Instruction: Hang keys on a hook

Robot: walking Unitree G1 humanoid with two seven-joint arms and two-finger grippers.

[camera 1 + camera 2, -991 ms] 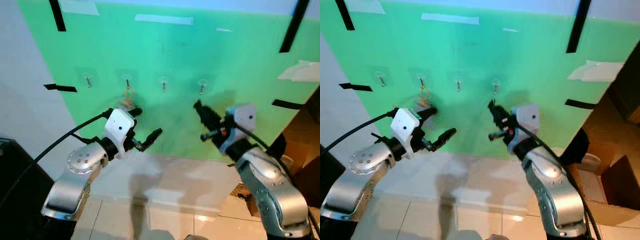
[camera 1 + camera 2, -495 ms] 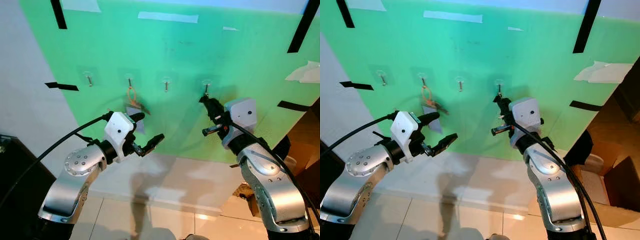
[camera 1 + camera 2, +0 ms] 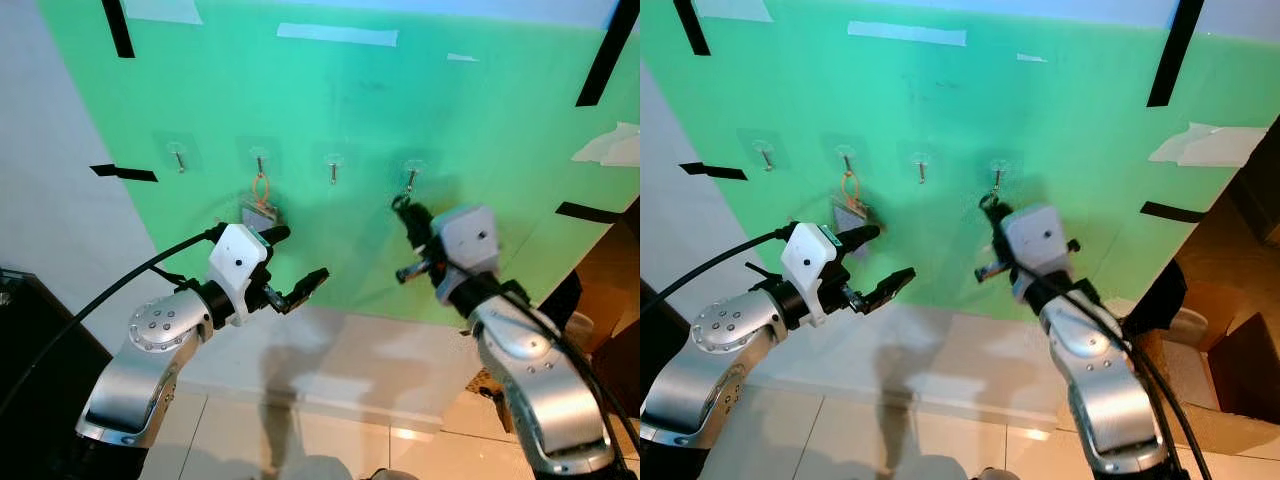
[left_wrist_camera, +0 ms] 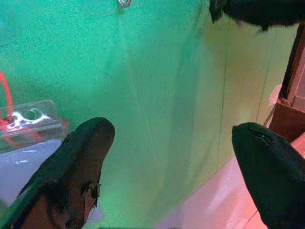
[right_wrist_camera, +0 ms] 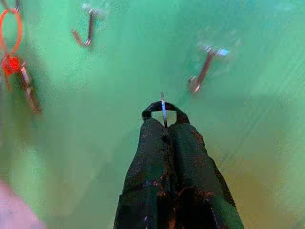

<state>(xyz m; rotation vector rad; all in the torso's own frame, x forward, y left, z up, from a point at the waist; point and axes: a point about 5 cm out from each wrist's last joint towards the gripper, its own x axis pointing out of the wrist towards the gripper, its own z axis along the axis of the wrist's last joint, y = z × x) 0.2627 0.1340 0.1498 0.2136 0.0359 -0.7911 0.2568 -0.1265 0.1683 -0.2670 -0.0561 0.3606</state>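
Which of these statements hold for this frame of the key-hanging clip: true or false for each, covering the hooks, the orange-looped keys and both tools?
1. Four hooks are stuck in a row on the green wall. True.
2. The orange-looped keys hang from the hook farthest right. False: they hang from the second hook from the robot's left.
3. The left tool is open and holds nothing. True.
4. The right tool is open wide. False: its fingers are pressed together on a small key ring.
5. The key ring is already over a hook. False: it sits just short of the hook farthest right.
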